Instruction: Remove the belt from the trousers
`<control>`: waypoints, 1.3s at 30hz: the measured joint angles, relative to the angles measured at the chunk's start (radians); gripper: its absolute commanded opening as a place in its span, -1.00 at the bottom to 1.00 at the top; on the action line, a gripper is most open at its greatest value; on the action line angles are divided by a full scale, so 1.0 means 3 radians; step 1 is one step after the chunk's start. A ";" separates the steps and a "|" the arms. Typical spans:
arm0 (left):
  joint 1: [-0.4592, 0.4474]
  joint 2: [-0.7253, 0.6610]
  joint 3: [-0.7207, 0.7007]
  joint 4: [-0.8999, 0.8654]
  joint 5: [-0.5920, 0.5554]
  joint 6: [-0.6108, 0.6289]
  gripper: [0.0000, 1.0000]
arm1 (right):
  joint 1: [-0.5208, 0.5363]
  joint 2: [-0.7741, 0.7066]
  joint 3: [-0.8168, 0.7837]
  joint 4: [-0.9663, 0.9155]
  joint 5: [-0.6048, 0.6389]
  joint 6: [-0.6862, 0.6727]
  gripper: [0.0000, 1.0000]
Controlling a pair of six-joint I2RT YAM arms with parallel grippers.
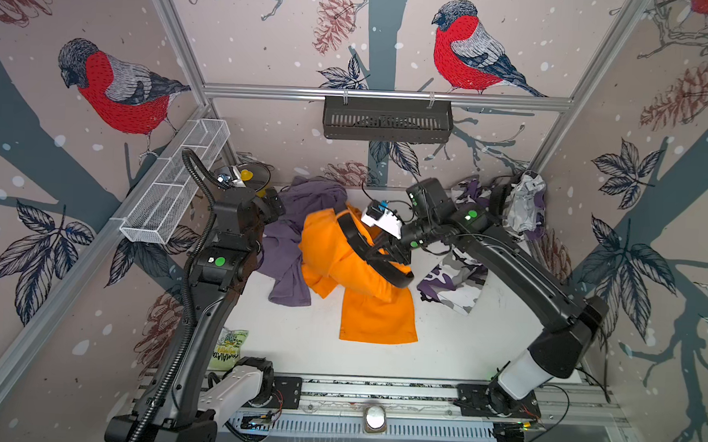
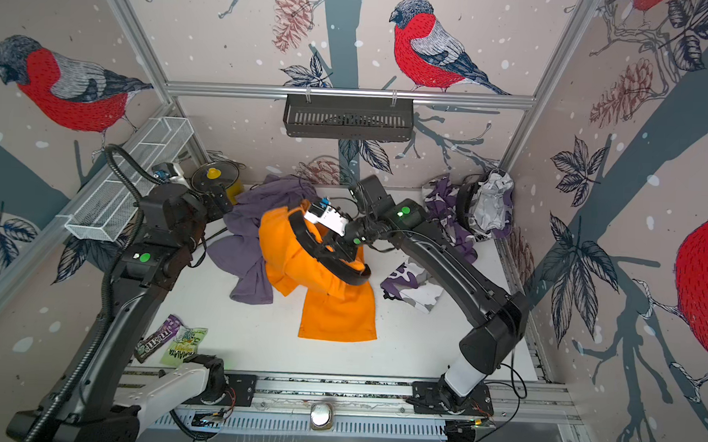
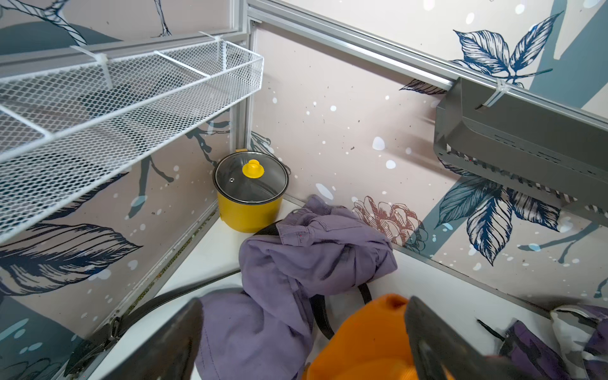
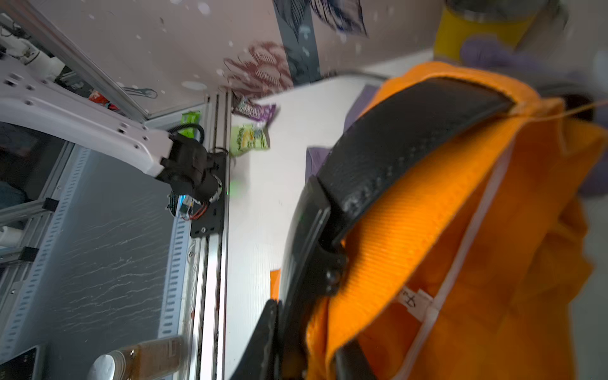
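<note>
**A:** quick q, where's the belt at right now?

**B:** The belt [image 1: 399, 276] is threaded through the waistband of the orange trousers [image 1: 376, 314], pretty much dead centre of the counter [image 1: 295, 348]. The right jaws are pinched narrow on the strap itself. You can see it in the right wrist view, where the belt [image 4: 411, 131] runs down between them. The waist end is hoisted off the counter and the legs trail out toward 6 o'clock.

**A:** why hold it up like that?

**B:** My guess is tension. With the cloth hanging, its own weight drags against the strap, so a pull should slide the belt through the loops. It's not free yet though. The far end goes under an orange loop.

**A:** and the other arm?

**B:** The left jaws are spread wide and holding nothing. They hover around 10 o'clock over the purple garment [image 3: 312, 250], with the yellow pot [image 3: 250, 210] in the corner beyond. The orange cloth is right beside them, so I reckon they're parked there to come in and pin the fabric. With nothing pinning it, the trousers would probably just ride along with the belt.
</note>
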 measured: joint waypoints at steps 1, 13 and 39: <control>0.0000 0.0024 -0.0019 -0.0001 0.0000 0.0000 0.87 | -0.0175 0.0037 -0.0305 0.0039 0.0010 0.0062 -0.29; -0.0027 0.0351 -0.0370 0.0142 0.0618 -0.0071 0.87 | -0.0354 -0.0106 -0.0907 0.0607 0.1808 0.1021 0.61; -0.0173 0.0408 -0.0589 0.0343 0.0795 -0.0092 0.87 | 0.1116 -0.0219 -0.1575 0.0993 0.3371 0.1742 0.56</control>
